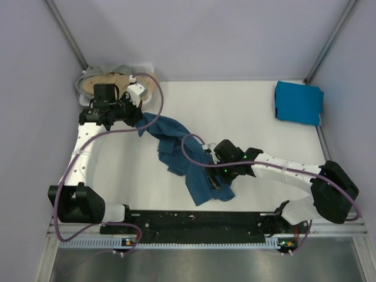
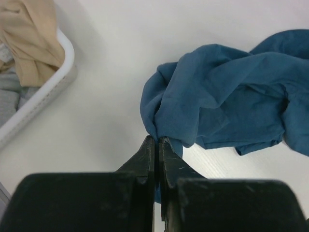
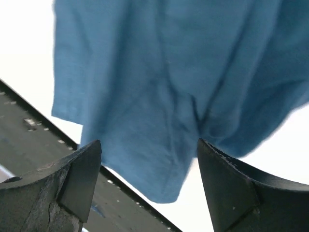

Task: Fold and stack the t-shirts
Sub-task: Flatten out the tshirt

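crumpled t-shirt [image 1: 171, 136]: dark teal-blue | folded t-shirt [image 1: 298, 101]: cyan | basket [image 2: 67, 62]: white | table [image 1: 235, 117]: white

The right gripper [image 3: 148, 143] stands wide open, a rumpled blue t-shirt [image 3: 159, 82] just ahead between its fingertips, a dark rail [image 3: 29, 116] to their left.

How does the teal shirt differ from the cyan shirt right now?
The teal shirt is darker, the cyan shirt brighter. The teal shirt lies crumpled mid-table; the cyan shirt sits folded at the far right corner. The left gripper has its jaws shut on the teal shirt's edge; nothing touches the cyan shirt. Both are blue cloth on the table.
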Robot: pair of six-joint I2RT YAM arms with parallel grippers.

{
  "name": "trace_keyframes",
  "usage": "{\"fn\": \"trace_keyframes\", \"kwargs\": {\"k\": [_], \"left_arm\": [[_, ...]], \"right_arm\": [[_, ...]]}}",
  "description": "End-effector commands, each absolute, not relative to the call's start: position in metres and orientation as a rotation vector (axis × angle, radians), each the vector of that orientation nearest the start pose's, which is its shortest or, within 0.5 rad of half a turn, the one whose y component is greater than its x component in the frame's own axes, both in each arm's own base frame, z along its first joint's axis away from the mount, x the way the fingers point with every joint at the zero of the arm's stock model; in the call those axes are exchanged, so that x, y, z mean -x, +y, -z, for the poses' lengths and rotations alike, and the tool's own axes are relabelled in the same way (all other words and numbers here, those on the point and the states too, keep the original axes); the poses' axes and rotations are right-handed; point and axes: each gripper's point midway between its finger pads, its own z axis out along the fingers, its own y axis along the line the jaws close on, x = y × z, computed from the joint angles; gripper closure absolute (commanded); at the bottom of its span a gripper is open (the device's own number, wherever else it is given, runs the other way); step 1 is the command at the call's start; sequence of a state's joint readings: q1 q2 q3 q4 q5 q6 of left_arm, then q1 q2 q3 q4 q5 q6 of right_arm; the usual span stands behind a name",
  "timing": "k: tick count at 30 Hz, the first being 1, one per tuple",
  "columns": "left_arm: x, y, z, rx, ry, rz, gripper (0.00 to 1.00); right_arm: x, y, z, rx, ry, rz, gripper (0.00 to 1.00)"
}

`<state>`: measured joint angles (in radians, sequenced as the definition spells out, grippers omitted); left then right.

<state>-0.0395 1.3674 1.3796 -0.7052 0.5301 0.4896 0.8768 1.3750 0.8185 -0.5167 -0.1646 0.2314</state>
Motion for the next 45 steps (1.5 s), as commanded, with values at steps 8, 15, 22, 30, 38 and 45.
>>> {"fn": "trace_keyframes", "kwargs": {"k": [8, 15, 22, 30, 38, 45], "left_arm": [[-0.353, -0.07, -0.242, -0.847, 2.069, 0.302, 1.0], [-0.366, -0.044, -0.269, -0.754, 2.038, 0.201, 1.0], [-0.373, -0.018, -0.341, -0.703, 1.906, 0.03, 1.0], [-0.326, -0.007, -0.436, -0.69, 1.728, -0.147, 1.0], [-0.254, -0.005, -0.483, -0.706, 1.683, -0.244, 1.0], [-0.217, -0.01, -0.492, -0.718, 1.687, -0.235, 1.0]], "right_arm": [[-0.157, 0.224, -0.03, 0.734, 2.749, -0.358, 0.24], [-0.17, 0.226, -0.025, 0.718, 2.756, -0.344, 1.0], [-0.26, 0.179, -0.179, 0.512, 2.351, -0.172, 1.0], [-0.251, 0.154, -0.381, 0.491, 1.849, -0.256, 1.0], [-0.179, 0.131, -0.484, 0.526, 1.553, -0.458, 1.0], [-0.155, 0.109, -0.516, 0.469, 1.478, -0.482, 1.0]]}}
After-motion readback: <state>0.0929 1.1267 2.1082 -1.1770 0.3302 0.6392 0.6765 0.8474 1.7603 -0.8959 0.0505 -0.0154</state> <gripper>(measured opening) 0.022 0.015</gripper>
